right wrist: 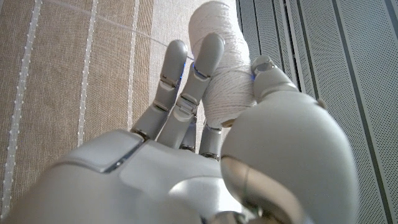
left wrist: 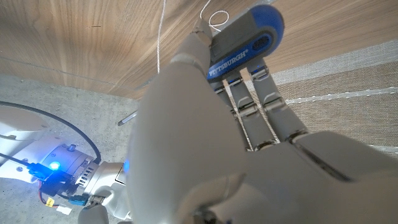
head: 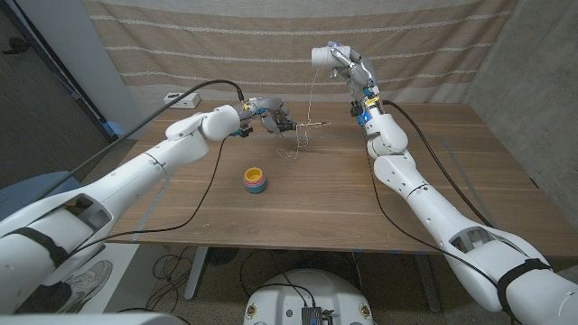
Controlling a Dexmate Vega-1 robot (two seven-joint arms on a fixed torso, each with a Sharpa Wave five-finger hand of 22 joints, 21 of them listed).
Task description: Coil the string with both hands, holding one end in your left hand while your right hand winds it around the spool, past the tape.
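Your right hand (head: pixel 336 56) grips the spool (right wrist: pixel 219 68) high above the desk's far edge, while the string (head: pixel 309 95) drops down-left to your left hand (head: pixel 271 117), which grips a blue-and-grey tool.

- I am looking down at a wooden table (head: pixel 433 171) with dark walnut-like grain running across its top.
- Behind the table, at twelve o'clock, a beige cloth backdrop (head: pixel 226 41) with pale horizontal stripes is hanging as the rear wall.
- At ten o'clock a dark opening (head: pixel 27 54) is showing beside a grey panel.
- At two o'clock a grey speckled wall (head: pixel 533 72) is closing off the side.
- A small white power strip (head: pixel 181 98) is sitting at the table's far edge, around eleven o'clock.
- Beneath the near edge, at six o'clock, black floor cables (head: pixel 172 266) are lying on a light grey floor between the table legs (head: pixel 196 271).
- Light is falling evenly, with soft shadows.
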